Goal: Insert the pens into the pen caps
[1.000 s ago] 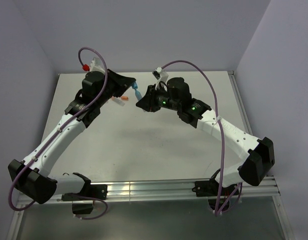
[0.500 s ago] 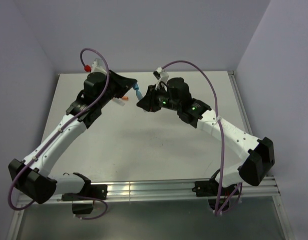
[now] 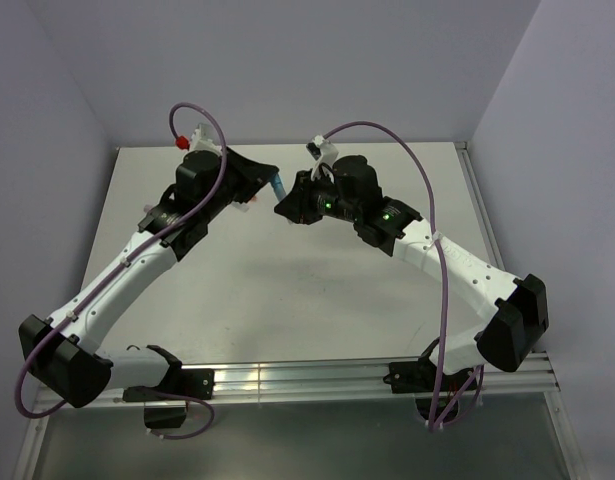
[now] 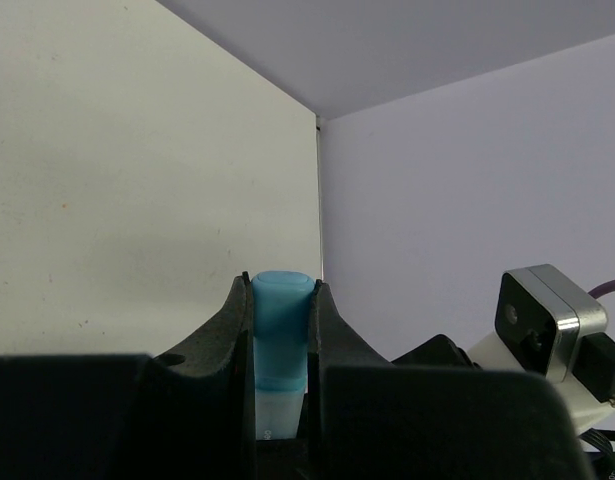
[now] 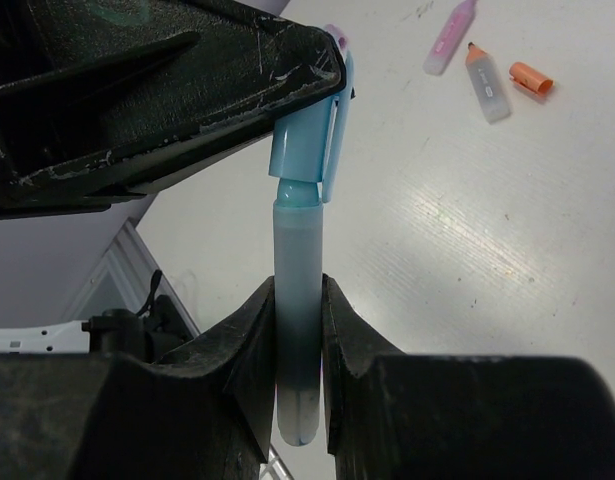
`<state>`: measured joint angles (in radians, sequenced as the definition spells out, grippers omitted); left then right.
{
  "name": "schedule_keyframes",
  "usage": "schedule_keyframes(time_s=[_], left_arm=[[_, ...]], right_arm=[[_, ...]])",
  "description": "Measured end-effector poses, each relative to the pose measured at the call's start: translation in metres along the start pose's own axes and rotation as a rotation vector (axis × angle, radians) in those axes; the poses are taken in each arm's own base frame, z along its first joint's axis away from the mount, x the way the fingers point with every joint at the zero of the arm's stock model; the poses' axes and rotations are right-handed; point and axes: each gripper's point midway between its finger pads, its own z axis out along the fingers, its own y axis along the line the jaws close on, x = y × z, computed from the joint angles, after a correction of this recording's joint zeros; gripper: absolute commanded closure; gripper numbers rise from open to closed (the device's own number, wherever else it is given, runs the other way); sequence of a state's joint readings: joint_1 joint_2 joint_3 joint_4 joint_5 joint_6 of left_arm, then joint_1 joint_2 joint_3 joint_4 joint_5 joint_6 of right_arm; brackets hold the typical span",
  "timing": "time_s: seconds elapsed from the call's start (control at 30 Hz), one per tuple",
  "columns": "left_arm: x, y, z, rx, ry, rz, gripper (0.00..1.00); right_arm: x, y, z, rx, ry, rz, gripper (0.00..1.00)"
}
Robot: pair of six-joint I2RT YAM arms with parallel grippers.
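Two claws meet in the air over the far part of the desk, a little left of its middle. The left gripper is closed tight on the blue cap, holding its open mouth toward the other arm. The right gripper is clamped round the barrel of the blue pen and points the pen's tip at that mouth. Held this way, pen and cap share one line, so I judge a straight push along the barrel would seat them.

From the right wrist the tip sits at or just inside the cap's mouth, but how deep cannot be told. From the left wrist the cap and fingers block most of the pen.

On the desk lie a pink pen, cut off by the frame's top edge, an orange-tipped clear pen and an orange cap just beside it. In the overhead view the left arm covers the pink pen and part of the other two. A pink cap partly shows there at the left arm's outer edge.
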<state>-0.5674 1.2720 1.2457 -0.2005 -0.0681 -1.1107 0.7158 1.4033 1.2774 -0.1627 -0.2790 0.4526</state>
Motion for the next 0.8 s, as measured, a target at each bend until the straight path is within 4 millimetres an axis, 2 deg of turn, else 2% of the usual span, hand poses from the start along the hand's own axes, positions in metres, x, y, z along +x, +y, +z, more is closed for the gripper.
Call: schedule_keyframes(time_s=[0.4,0.8], left_arm=[[0.011,0.004,-0.003,-0.025,-0.036,0.055,1.0],[0.017,0.004,-0.024,-0.003,-0.12,0.1,1.0]], right_arm=[[0.009,-0.003,-0.002,0.014,0.037,0.019,1.0],[0.017,0.01,-0.004,-0.067,0.075,0.034,1.0]])
